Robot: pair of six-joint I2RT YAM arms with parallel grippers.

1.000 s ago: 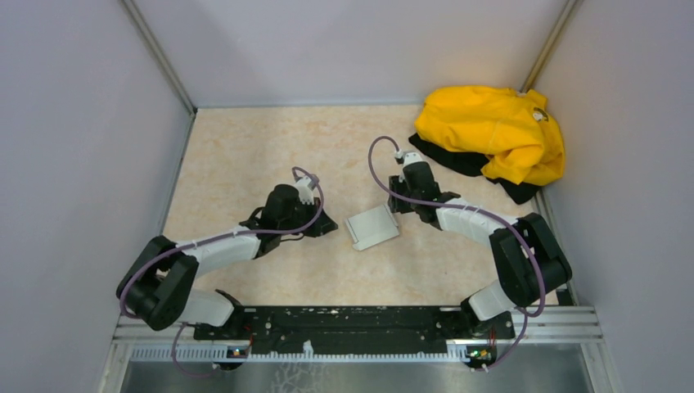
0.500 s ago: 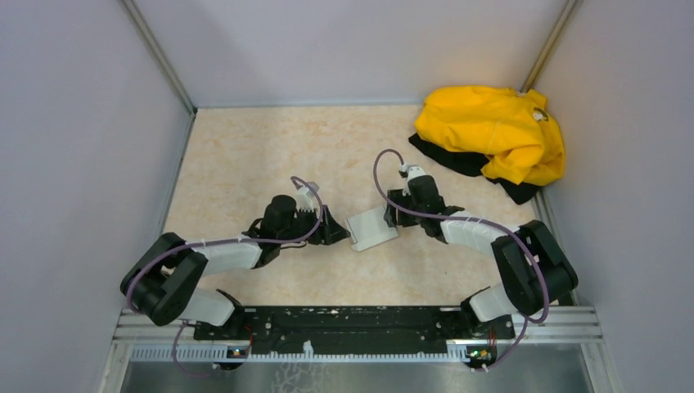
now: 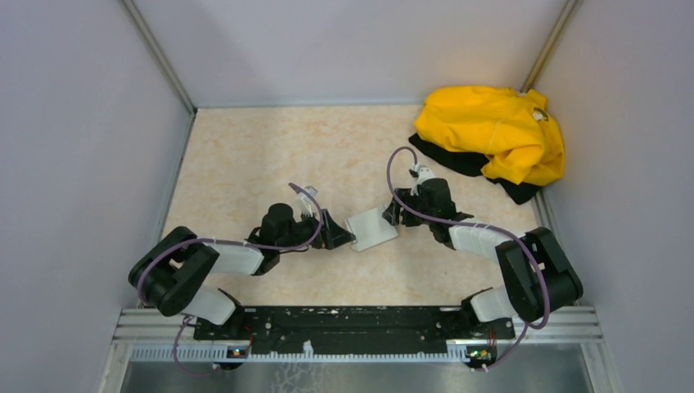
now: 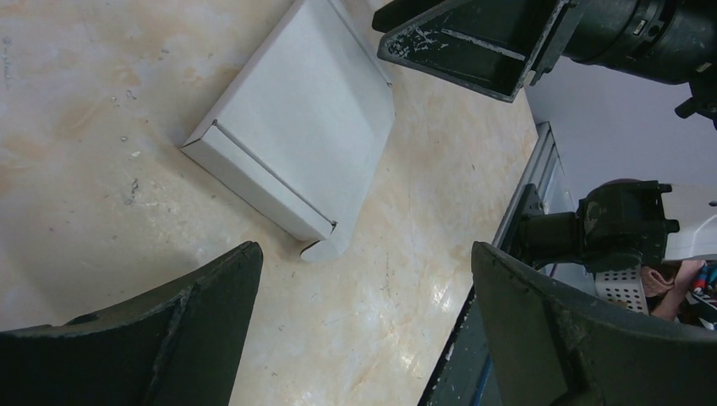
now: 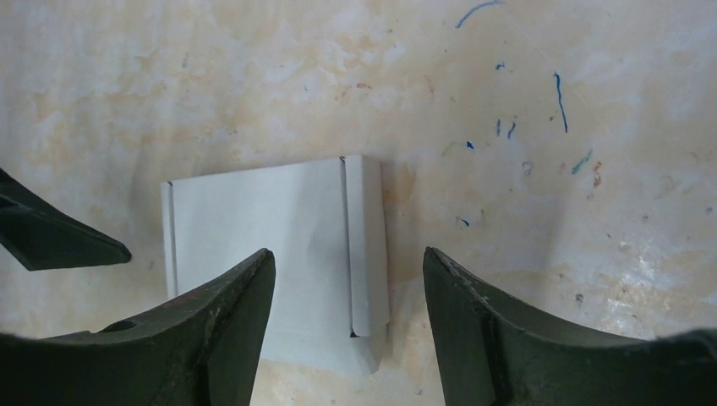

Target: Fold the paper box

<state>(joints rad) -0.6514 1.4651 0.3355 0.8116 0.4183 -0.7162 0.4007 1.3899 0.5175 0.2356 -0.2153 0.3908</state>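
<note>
From above, the pale grey-white flat cardboard box (image 3: 372, 229) is seen lying mid-table between the left gripper (image 3: 342, 237) and the right gripper (image 3: 395, 214). In the left wrist view, the left jaws are spread wide and empty, just short of the box. In the right wrist view, the right jaws are parted over the box's near edge, with nothing gripped.

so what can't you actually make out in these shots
- Top view: whether the left gripper or right gripper touches the paper box, too small to tell.
- Right wrist view: one box corner, behind the gripper's own finger.
- Left wrist view: the box's far end, cut by the top edge.
- Top view: dark cloth, mostly under the yellow garment.
</note>
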